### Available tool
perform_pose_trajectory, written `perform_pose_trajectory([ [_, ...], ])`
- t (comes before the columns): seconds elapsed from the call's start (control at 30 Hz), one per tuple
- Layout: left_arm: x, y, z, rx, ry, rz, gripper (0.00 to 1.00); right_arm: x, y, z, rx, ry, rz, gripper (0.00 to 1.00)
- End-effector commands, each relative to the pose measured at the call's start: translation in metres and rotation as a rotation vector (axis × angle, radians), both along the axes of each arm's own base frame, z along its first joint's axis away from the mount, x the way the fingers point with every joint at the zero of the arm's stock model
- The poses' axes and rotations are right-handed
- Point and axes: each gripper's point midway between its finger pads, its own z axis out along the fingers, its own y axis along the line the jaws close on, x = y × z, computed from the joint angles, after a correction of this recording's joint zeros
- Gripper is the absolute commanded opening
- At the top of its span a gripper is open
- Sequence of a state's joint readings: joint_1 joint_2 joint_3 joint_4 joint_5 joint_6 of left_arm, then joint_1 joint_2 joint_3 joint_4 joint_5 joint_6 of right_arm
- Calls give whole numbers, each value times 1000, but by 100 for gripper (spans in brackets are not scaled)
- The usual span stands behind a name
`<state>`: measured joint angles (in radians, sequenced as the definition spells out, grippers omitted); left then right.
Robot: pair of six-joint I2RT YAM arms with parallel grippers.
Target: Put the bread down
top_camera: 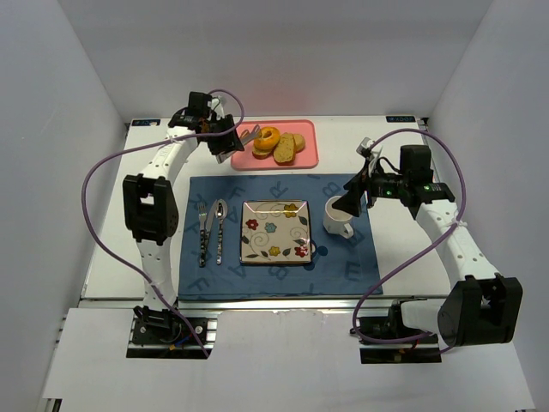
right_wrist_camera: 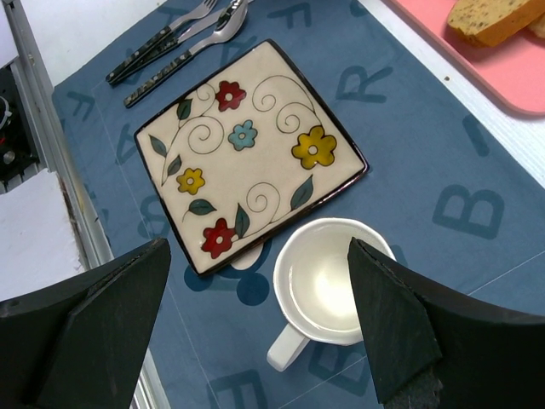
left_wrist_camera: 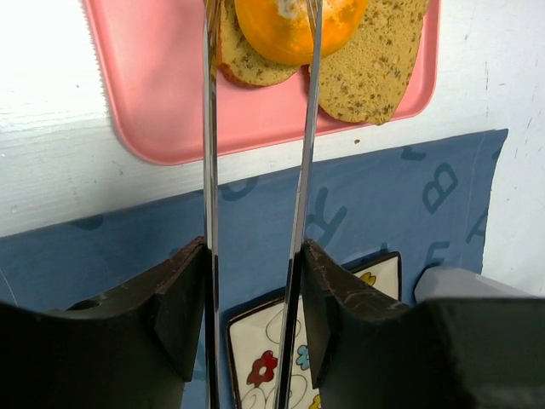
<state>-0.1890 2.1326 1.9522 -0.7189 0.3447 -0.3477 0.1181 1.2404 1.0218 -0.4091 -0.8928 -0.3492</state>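
Left wrist view alone reveals left gripper [left_wrist_camera: 255, 294] pinching metal tongs [left_wrist_camera: 209, 128] astride glossy orange ring bun [left_wrist_camera: 289, 25], frame top; right gripper [right_wrist_camera: 258, 256] gapes wide.

Count, referenced to the blue lettered fabric mat [top_camera: 343, 266], one present.

On it:
- one square floral ceramic plate [top_camera: 274, 230]
- one white ceramic mug [top_camera: 338, 216]
- one dark-handled metal fork [top_camera: 203, 227]
- one matching metal spoon [top_camera: 220, 227]

Beyond its far edge:
- one pink plastic tray [top_camera: 309, 129]
- one golden-orange ring-shaped bun [top_camera: 268, 137]
- three tan oval bread slices [top_camera: 285, 150]
- one pair of thin metal tongs [left_wrist_camera: 209, 128]

Dark capital letters B, R, A, F dot the blue placemat [right_wrist_camera: 409, 128].
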Motion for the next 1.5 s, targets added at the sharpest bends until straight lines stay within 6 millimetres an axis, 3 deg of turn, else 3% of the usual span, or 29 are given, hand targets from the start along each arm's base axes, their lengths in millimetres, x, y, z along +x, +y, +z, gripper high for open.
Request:
perform_pose_trajectory([
  [0.0, -2, -7, 3, -16, -10, -38, 55, -1, 0, 4, 7, -33, 12, 89],
  [0.37, -8, -11, -6, -43, 20, -58, 42, -1, 0, 6, 7, -38, 12, 89],
  [0.5, -12, -11, 0, -46, 1, -62, 25, -1, 0, 7, 9, -41, 13, 89],
  [0.57, -10, -13, 15, -66, -44, -63, 20, -2, 0, 8, 8, -42, 14, 89],
  [0.7, -11, -14, 69, -110, -167, -48, 12, -3, 0, 7, 7, -42, 15, 89],
  [0.8, -16, -14, 88, -128, -201, -48, 9, -4, 0, 7, 7, -43, 15, 89],
  [0.83, -23, -15, 100, -143, -222, -58, 8, -4, 0, 7, 8, -43, 16, 89],
  [0.9, -34, -16, 101, -156, -213, -63, 5, -5, 0, 7, 9, -42, 17, 89],
  [0.93, -43, -16, 111, -167, -228, -74, 5, -5, 0, 8, 9, -45, 17, 89],
  [1.03, -66, -13, 100, -169, -186, -84, 4, -4, 0, 8, 9, -46, 16, 89],
  [1.07, -80, -13, 110, -179, -194, -100, 3, -5, 0, 8, 10, -43, 19, 89],
  [1.1, -94, -11, 93, -170, -147, -104, 3, -5, 0, 8, 10, -44, 19, 89],
  [1.17, -123, -7, 96, -171, -115, -123, 3, -5, 0, 9, 10, -46, 17, 89],
  [1.2, -141, -5, 79, -157, -69, -137, 2, -5, 0, 10, 10, -49, 18, 89],
  [1.27, -175, -7, 81, -151, -44, -177, 2, -5, 0, 9, 7, -46, 16, 90],
  [1.37, -222, -9, 57, -117, 55, -240, 2, -4, -1, 6, 4, -38, 17, 89],
  [1.47, -253, -10, 49, -78, 92, -275, 3, -3, 0, 5, 0, -31, 20, 89],
])
